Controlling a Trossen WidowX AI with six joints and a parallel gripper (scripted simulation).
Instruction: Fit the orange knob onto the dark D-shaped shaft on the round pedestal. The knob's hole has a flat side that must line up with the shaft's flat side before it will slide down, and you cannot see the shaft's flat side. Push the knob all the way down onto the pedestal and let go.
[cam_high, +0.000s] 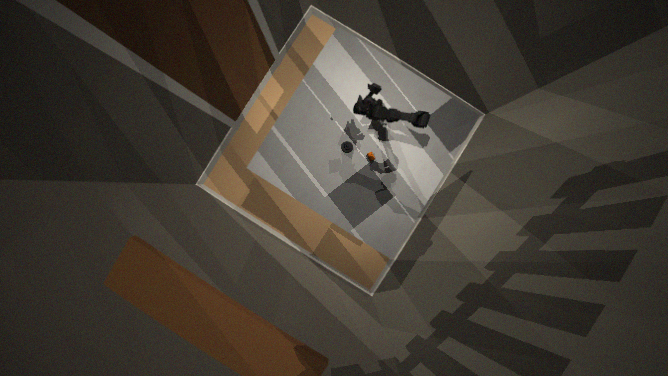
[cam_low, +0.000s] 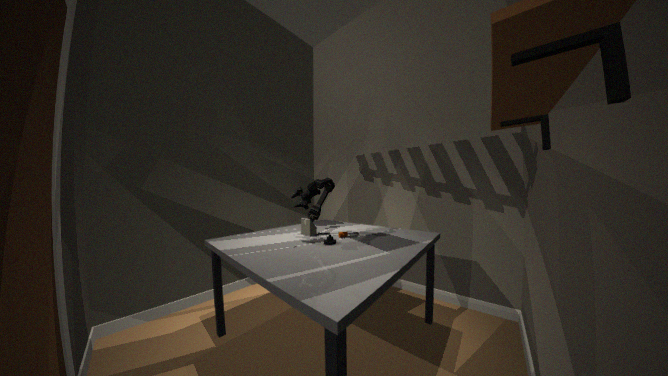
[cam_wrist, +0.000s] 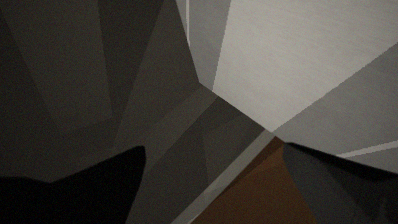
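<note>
The orange knob (cam_high: 370, 156) (cam_low: 342, 234) lies on the grey table (cam_high: 295, 150) (cam_low: 340, 292) (cam_wrist: 310, 50), a short way from the pedestal. The dark round pedestal (cam_high: 347, 147) (cam_low: 329, 240) stands on the table with its dark shaft upward and no knob on it. The shaft's flat side cannot be seen, and the knob's hole is too small to make out. My gripper (cam_low: 294, 200) (cam_wrist: 214, 151) is wide open and empty, raised high above the table and away from both knob and pedestal. Neither of them shows in the wrist view.
A brown shelf (cam_high: 215, 310) (cam_low: 550, 40) is mounted on the wall, well clear of the arm. A brown panel (cam_low: 27, 150) stands at the far left of the exterior view. Strong shadow bands cross the table and walls.
</note>
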